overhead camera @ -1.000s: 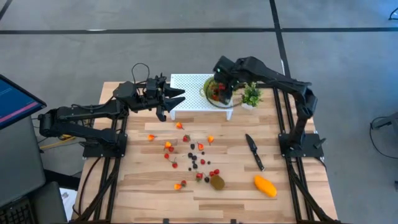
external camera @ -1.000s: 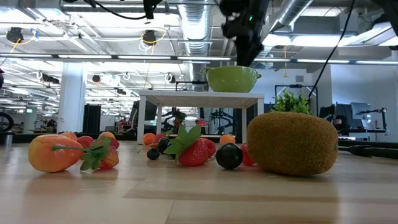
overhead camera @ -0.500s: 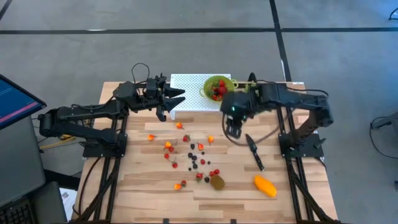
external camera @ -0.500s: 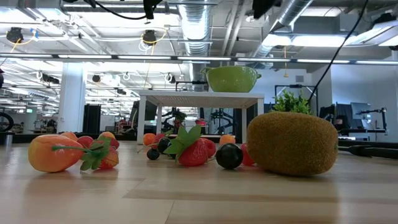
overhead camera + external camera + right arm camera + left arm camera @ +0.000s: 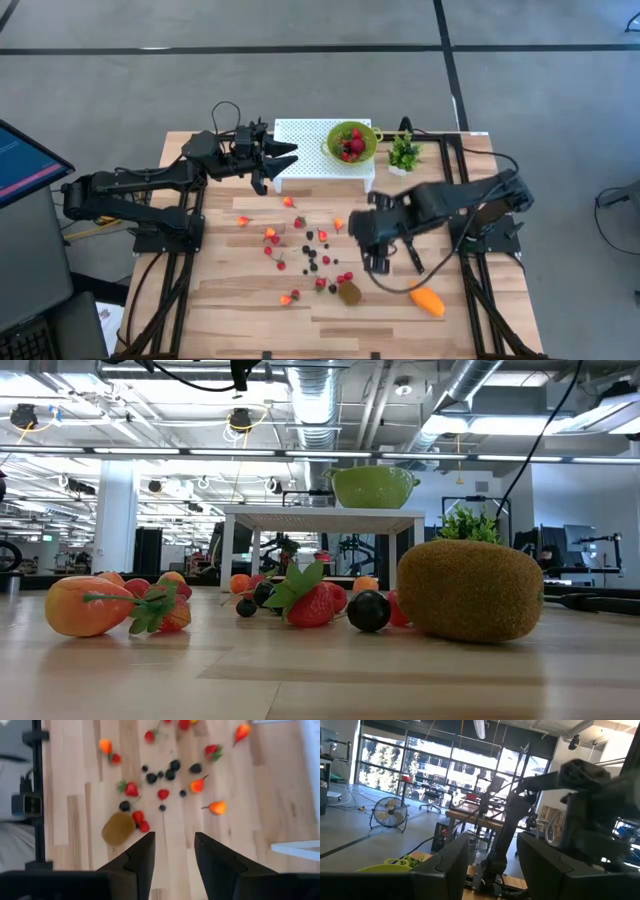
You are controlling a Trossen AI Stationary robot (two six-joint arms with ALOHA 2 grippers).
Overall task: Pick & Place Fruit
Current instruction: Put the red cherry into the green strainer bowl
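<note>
Small red, orange and dark fruit pieces (image 5: 310, 248) lie scattered on the wooden table's middle. A brown kiwi (image 5: 349, 292) and an orange mango (image 5: 427, 299) rest nearer the front edge. My right gripper (image 5: 375, 262) hangs open above the table, pointing down, just right of the small pieces and a little beyond the kiwi (image 5: 118, 828). Nothing is between its fingers (image 5: 174, 855). My left gripper (image 5: 285, 160) waits open and level at the left end of the white stand (image 5: 310, 165). A green bowl (image 5: 350, 141) with red fruit stands on the stand.
A black knife (image 5: 412, 252) lies on the table partly under my right arm. A small green potted plant (image 5: 404, 155) stands right of the stand. In the low view the kiwi (image 5: 470, 590) fills the foreground, with the bowl (image 5: 374, 486) on the stand behind.
My right gripper has swung from above the green bowl toward the table's near edge. It has passed left of the knife and now hangs over the table's middle right, by the kiwi. It has turned about its own axis on the way. My left arm kept still.
</note>
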